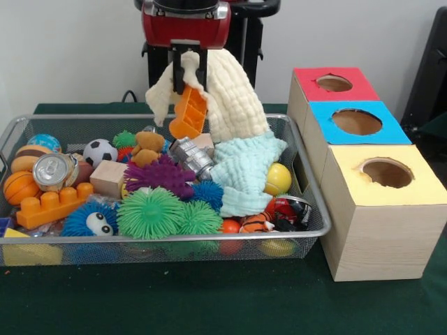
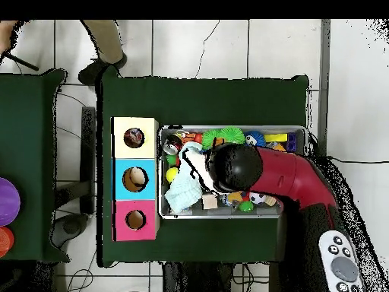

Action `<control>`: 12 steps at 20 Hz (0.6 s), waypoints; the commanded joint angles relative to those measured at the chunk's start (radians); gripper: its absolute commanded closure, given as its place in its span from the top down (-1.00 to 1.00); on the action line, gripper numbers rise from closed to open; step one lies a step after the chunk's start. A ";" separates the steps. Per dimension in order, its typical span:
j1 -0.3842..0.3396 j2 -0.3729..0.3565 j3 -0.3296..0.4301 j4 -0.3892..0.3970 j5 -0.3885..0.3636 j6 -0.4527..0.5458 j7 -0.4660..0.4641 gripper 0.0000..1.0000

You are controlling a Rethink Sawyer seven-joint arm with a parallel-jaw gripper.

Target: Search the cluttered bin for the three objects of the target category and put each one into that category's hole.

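Front view close and low across the table, facing the mesh bin (image 1: 307, 209), overhead view apparently much higher, looking straight down, both sharing bin and three-hole box (image 2: 135, 179).

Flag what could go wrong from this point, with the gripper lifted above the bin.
1. The gripper holds an orange toy brick with a cream cloth caught alongside it; the cloth could ride along and snag or cover a hole.
2. The cloth drapes onto the light blue cloth in the wire bin, so lifting further might drag clutter out.
3. The brick hangs tilted; it may slip before reaching the boxes.
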 commanded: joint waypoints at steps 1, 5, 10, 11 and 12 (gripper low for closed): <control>-0.086 0.085 0.116 -0.063 -0.015 0.087 -0.135 -1.00; -0.126 0.110 0.140 -0.080 -0.033 0.086 -0.166 -1.00; -0.162 0.120 0.167 -0.089 -0.050 0.100 -0.185 -1.00; -0.171 0.121 0.171 -0.089 -0.053 0.101 -0.189 -1.00; -0.173 0.123 0.176 -0.093 -0.056 0.103 -0.189 -1.00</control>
